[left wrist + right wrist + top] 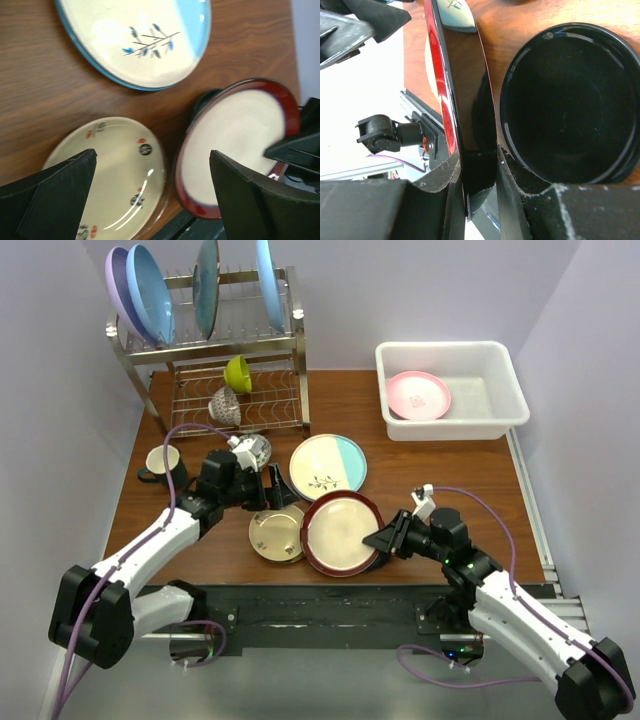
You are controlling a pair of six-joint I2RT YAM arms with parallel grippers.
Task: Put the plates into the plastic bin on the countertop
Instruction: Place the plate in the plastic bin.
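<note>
We find right end effector (386, 538) clamped on rim of maroon-rimmed cream round plate (338, 532), tilted off table (420, 470). White rectangular plastic bin (450, 428) lies beyond, far right; right arm nearer. Left end effector (272, 488) wide apart.

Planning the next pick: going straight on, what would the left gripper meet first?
The left gripper would likely meet the spotted cream plate near its rim, beside the maroon-rimmed plate; depth is unclear.

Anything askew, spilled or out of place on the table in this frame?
The maroon-rimmed plate is tilted: the right pincer grips its rim and holds that edge up over the glossy black plate. It looks like a grasp, not a mishap. Nothing spilled or broken shows.
</note>
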